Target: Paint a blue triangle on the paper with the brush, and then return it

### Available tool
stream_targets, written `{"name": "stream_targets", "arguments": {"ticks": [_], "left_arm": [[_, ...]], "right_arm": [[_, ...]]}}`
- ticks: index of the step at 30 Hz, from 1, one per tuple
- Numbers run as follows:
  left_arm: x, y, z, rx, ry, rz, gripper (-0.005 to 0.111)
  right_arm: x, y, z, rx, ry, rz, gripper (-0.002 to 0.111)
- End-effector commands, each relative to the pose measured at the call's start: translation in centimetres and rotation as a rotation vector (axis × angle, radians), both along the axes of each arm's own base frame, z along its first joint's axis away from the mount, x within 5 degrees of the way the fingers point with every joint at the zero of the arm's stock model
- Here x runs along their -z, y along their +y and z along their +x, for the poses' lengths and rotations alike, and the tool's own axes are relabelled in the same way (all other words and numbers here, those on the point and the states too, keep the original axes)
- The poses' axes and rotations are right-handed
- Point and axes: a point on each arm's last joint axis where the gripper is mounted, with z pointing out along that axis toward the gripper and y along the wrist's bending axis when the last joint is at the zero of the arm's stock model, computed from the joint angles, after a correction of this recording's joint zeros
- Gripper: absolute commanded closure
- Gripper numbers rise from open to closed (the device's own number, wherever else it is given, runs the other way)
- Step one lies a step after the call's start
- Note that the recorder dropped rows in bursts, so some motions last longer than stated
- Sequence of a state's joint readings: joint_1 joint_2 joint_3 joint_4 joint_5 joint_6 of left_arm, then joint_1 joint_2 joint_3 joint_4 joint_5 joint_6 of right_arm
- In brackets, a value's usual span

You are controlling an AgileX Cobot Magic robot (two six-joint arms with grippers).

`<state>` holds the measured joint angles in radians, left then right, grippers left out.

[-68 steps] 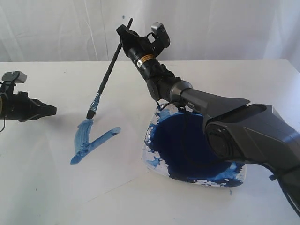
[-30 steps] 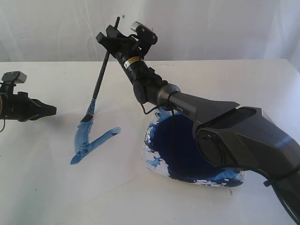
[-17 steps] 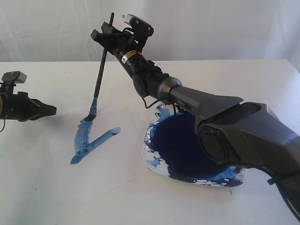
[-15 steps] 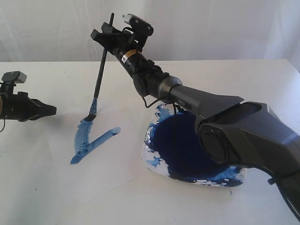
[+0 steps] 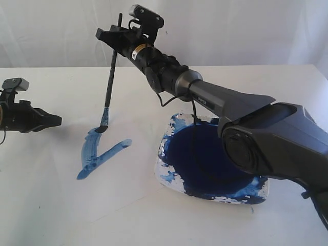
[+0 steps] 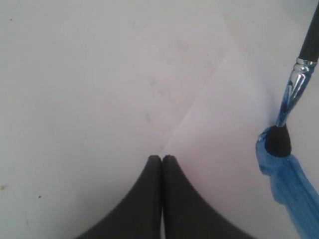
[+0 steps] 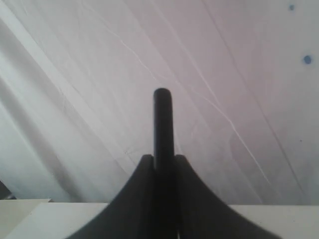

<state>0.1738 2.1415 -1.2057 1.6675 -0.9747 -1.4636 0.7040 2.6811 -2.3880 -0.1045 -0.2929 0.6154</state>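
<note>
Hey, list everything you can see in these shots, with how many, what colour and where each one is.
brush: one, black handle, blue-stained tip; near upright, tip on the paper at the top of the strokes
blue triangle: one, unfinished; two light blue strokes in a V
paper: one, white; flat on the table
paint dish: one, white, blue-smeared; right of the strokes
paint pool: one, dark navy; in the dish
table: one, white
curtain: white; behind the table
left gripper: black, shut, empty; at the table's left
right gripper: black, shut on the brush's upper handle
</note>
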Motion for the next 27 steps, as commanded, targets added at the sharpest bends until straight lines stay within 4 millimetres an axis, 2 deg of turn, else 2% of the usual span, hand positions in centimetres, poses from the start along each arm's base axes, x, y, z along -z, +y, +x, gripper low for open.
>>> {"name": "stream_targets", "arguments": {"ticks": [1,5,11,14,27], "left_arm": [[0.0,0.1,-0.1,-0.008,0.001,-0.002,0.107],[0.0,0.1,-0.1,-0.008,0.001,-0.002,0.107],[0.0,0.1,-0.1,-0.008,0.001,-0.002,0.107],[0.0,0.1,-0.1,-0.008,0.001,-0.002,0.107],[0.0,0.1,-0.1,-0.008,0.001,-0.002,0.107]], "right_arm": [[0.2,-0.4,0.2,0.015,0.036,-0.117,0.108],[0.2,-0.4,0.1,0.017,0.059,-0.177,0.108],[-1.3,-0.6,-0.2,0.028,0.076,-0.267,0.108],[-2.3,-0.8,-0.4,0.032,0.077,-0.267,0.108],[-2.8,0.0,-1.1,0.015,0.069,-0.265,0.108]]}}
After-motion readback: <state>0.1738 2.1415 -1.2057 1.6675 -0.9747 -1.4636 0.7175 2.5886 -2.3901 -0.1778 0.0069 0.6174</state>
